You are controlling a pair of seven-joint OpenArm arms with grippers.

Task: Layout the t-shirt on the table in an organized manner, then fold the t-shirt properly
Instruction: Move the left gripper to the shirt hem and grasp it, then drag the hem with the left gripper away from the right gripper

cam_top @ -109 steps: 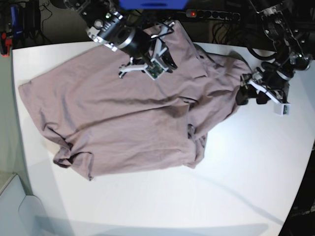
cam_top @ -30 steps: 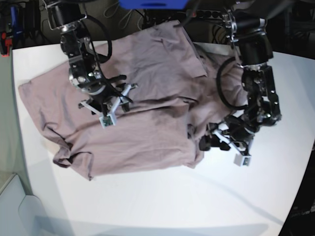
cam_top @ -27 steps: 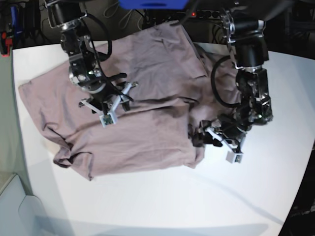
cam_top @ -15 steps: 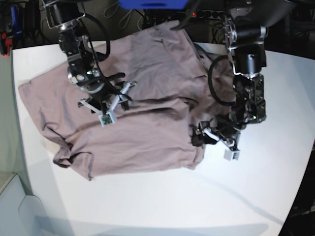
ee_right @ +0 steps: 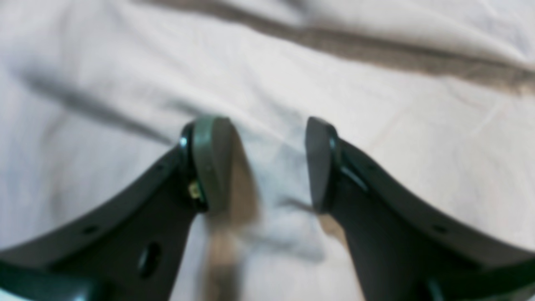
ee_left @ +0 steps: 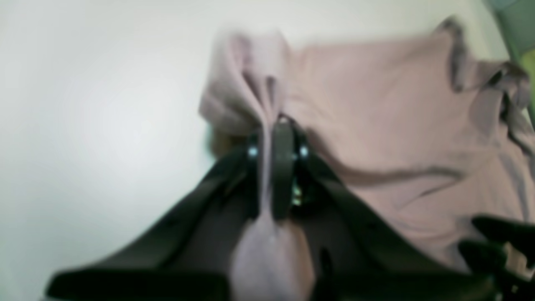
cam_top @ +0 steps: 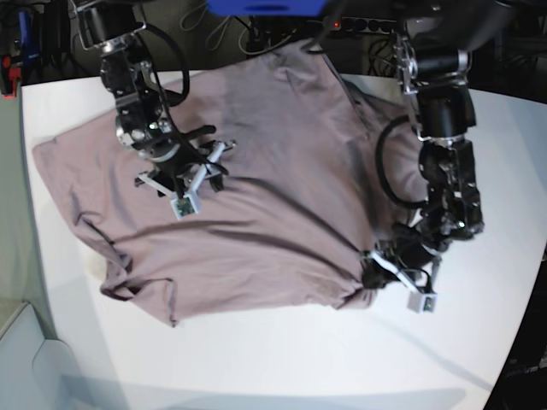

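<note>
The mauve-pink t-shirt [cam_top: 265,196] lies spread over the back half of the white table [cam_top: 282,359], its lower hem wrinkled at the front left. My left gripper [cam_top: 373,278] is shut on the shirt's front right corner, just above the tabletop. In the left wrist view the left gripper [ee_left: 276,154] pinches a fold of the t-shirt [ee_left: 397,125], with the bare table [ee_left: 83,104] beside it. My right gripper [cam_top: 198,167] hangs open over the shirt's left half. In the right wrist view the right gripper [ee_right: 267,163] is about half open just over the t-shirt [ee_right: 376,104], holding nothing.
A black power strip [cam_top: 367,26] and cables lie behind the table's back edge, beside a blue object [cam_top: 265,7]. The shirt's top hangs over that edge. A pale grey box [cam_top: 17,359] stands off the table's front left corner.
My left gripper has shut on the shirt's bunched front right corner and drawn it toward the front right, pulling the folded cloth flatter. The right arm has moved down and across the shirt.
</note>
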